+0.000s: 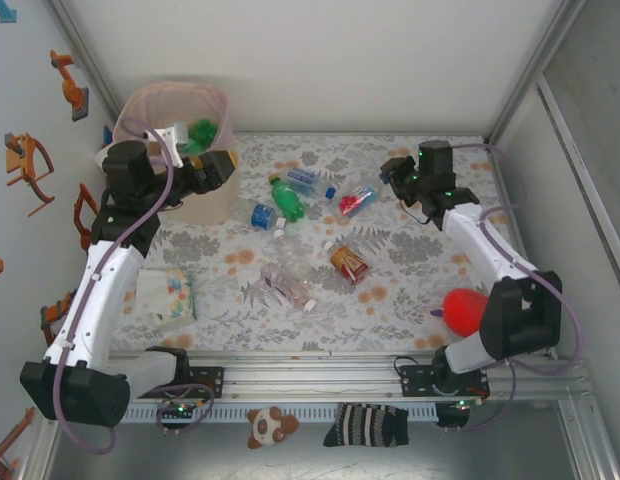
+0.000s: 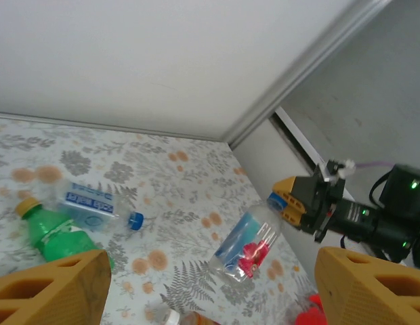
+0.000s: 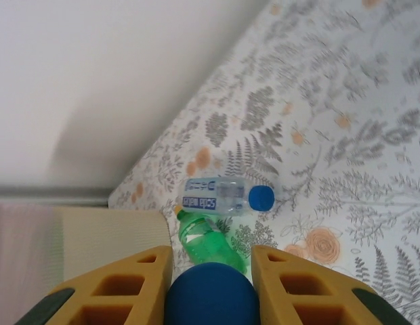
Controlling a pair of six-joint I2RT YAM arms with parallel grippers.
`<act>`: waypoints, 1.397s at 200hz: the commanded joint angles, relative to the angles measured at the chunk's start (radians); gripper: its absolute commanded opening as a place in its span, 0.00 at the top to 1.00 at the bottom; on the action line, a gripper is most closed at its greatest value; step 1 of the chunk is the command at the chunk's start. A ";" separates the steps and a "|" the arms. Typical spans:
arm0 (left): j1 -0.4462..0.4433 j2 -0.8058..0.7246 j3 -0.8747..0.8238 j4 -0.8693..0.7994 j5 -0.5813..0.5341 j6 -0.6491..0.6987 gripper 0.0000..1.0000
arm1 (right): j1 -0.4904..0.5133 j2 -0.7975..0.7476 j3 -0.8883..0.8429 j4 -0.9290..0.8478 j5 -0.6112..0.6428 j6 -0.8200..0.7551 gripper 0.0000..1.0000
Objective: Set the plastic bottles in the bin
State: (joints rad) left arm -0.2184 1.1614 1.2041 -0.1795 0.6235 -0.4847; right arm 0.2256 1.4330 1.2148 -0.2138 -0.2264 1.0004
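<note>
1. We see the right gripper [image 3: 211, 269] pressed together on the blue cap [image 3: 210, 298] of a clear bottle with a blue and red label [image 2: 245, 249].
2. The left gripper [image 1: 221, 166] stands spread wide, with nothing between its fingers [image 2: 51, 291]. It hangs just beside the bin [image 1: 140, 108], on the side that faces the middle of the tabletop.
3. The pinched bottle is toward the far right of the tabletop. Its long axis runs from the cap at the gripper down toward the middle of the tabletop, base leading. We cannot tell whether it rests on the cloth or hangs just above it.
4. The bin stands upright at the far left corner, with a green bottle in it [image 1: 202, 132].
5. The other bottles lie on their sides around the middle.
   - A green bottle with a yellow cap [image 1: 287, 198] points its cap at the far edge.
   - A clear bottle with a blue label [image 1: 312, 183] lies just beside it, cap toward the right edge.
   - A copper bottle [image 1: 348, 262] and a clear bottle [image 1: 288, 285] lie nearer the near edge.
6. The tabletop [image 1: 410, 300] wears a cloth of grey leaves and orange blooms. White walls and metal posts close it in.
7. A red plush toy [image 1: 465, 308] sits by the near right corner, and a white dotted box [image 1: 170, 295] by the left edge.
</note>
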 commanded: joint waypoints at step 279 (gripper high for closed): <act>-0.560 0.566 0.552 -0.329 0.315 0.529 0.16 | 0.148 -0.272 0.219 -0.199 -0.215 -0.405 0.81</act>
State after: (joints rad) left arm -0.7555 1.7191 1.7309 -0.4442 0.9417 -0.0280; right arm 0.3504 1.1877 1.3891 -0.4412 -0.4152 0.5968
